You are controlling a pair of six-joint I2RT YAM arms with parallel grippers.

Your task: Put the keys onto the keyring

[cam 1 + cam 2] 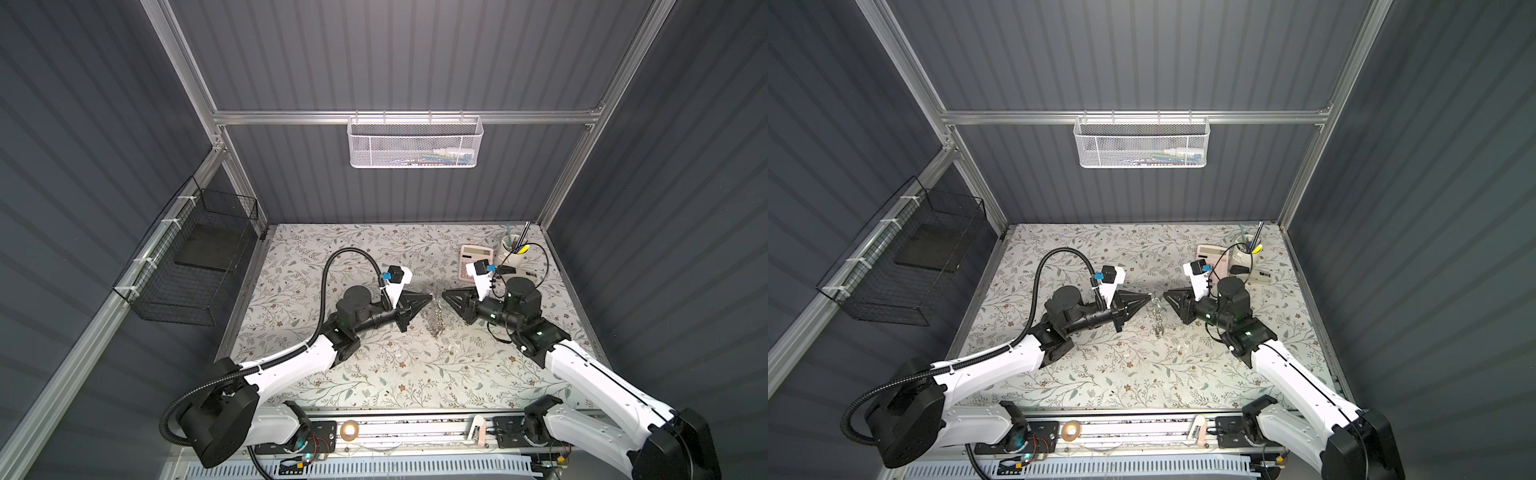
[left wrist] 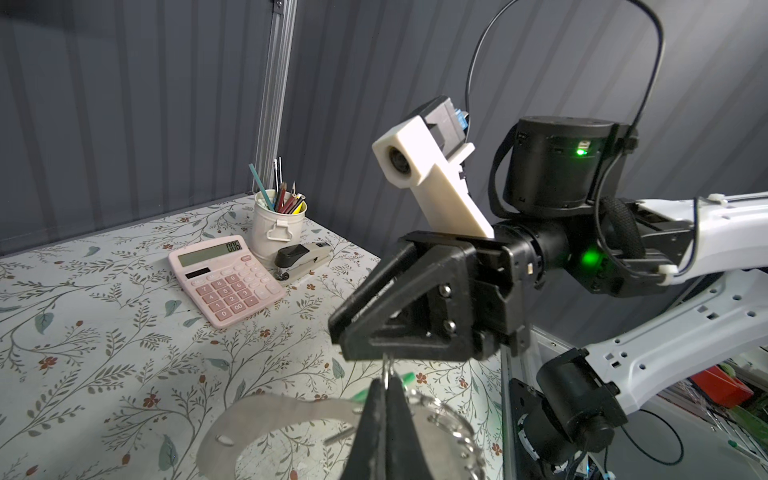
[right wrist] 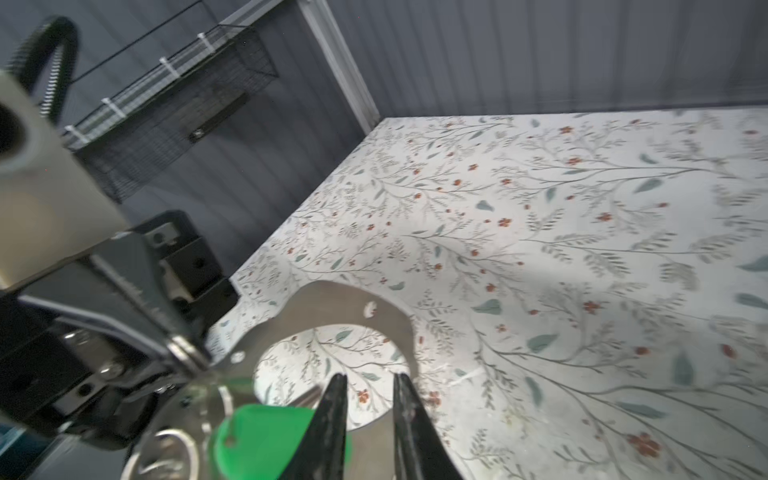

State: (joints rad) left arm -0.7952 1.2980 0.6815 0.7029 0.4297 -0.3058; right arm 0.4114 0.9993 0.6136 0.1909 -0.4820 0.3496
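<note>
Keyring: over the middle of the surface, dangling as a short string of silvery pieces in both top views, top end pinched in left gripper. Left jaws: shut tight on the thin ring wire, clear in left wrist view, wire poking up just past the closed tips. Lowest pieces touching the surface or not: cannot tell.

Key: green head among the silvery loops, just below left gripper's tip, just beside right gripper, at the outer side of one finger, not between the jaws. Blade not clear. Threaded on the ring or only lying against it: cannot tell. Only green slivers of it in left wrist view, behind the left fingers.

Right jaws: narrow gap, nothing in it, floral surface visible through. Tip pointing left, facing left gripper's tip, the two near each other but apart in both top views.

Flat silvery plate: curved, crescent-like, small holes, hanging with the fringe, just beyond the right fingertips in right wrist view.

Far right corner of surface: pink calculator, white cup of pencils just beyond it, black-and-grey stapler beside the cup. All well apart from keyring.
</note>
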